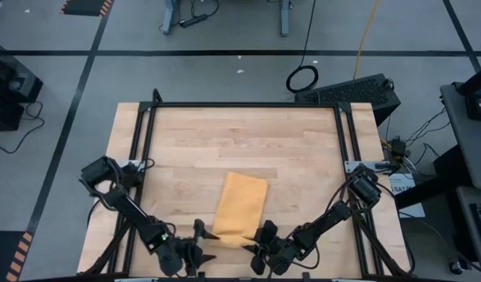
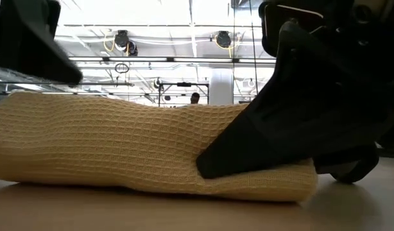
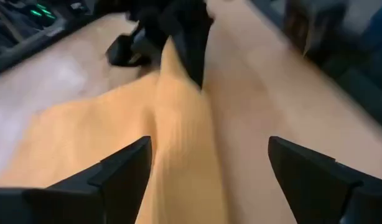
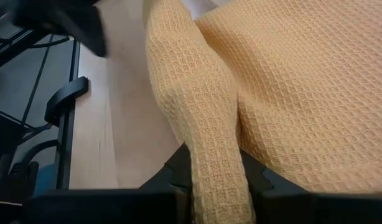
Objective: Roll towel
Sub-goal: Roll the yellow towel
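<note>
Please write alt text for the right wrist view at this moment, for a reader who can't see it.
The right gripper is shut on a raised, rolled fold of the mustard-yellow waffle-weave towel, which fills most of the frame. Bare wooden table shows beside it, and part of the other arm is visible beyond.

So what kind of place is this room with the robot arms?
Probably a robotics lab or workshop: a wooden table in a metal frame, black tape lines on the grey floor, cables lying about, and ceiling lamps on rails.
</note>
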`<action>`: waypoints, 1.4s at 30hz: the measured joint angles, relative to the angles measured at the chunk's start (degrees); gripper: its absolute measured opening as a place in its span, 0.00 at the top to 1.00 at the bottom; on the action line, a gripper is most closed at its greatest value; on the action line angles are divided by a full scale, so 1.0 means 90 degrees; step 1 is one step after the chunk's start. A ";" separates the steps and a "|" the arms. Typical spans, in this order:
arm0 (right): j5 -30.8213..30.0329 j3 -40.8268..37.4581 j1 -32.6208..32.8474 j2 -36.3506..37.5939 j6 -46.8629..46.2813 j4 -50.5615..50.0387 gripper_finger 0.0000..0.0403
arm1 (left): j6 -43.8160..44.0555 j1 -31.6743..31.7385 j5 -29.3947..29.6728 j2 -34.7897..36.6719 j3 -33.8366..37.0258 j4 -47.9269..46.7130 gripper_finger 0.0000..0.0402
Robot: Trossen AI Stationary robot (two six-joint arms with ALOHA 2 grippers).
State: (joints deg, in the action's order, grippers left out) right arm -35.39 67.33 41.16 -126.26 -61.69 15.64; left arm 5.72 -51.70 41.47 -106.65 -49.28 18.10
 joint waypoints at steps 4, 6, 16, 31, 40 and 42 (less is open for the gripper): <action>0.0067 0.0000 -0.0033 0.0029 -0.0020 0.0002 0.88 | -0.0501 -0.0020 0.0311 -0.0371 0.0002 -0.0014 0.19; 0.0135 -0.0002 -0.0050 0.0029 -0.0064 -0.0004 0.87 | -0.0763 -0.0020 0.0199 -0.0494 0.0002 -0.0008 0.21; 0.0146 -0.0005 -0.0072 0.0034 -0.0170 0.0004 0.87 | -0.1433 -0.0156 0.0578 -0.0564 -0.0222 0.0129 0.38; 0.0127 -0.0005 -0.0072 0.0034 -0.0277 0.0064 0.87 | -0.0256 0.0370 -0.0115 -0.0557 -0.0311 -0.0792 0.47; 0.0310 -0.0002 -0.0026 0.0037 0.0161 0.0139 0.85 | 0.0600 0.0724 -0.0517 -0.0531 -0.0311 -0.0942 0.94; 0.0400 0.0041 0.0033 0.0055 0.0593 0.0146 0.81 | 0.0945 0.0829 -0.0793 -0.0473 -0.0313 -0.1024 0.94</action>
State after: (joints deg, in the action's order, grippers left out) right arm -31.78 67.70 41.46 -125.76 -56.35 16.95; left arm 14.23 -44.24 34.33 -110.91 -52.09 8.89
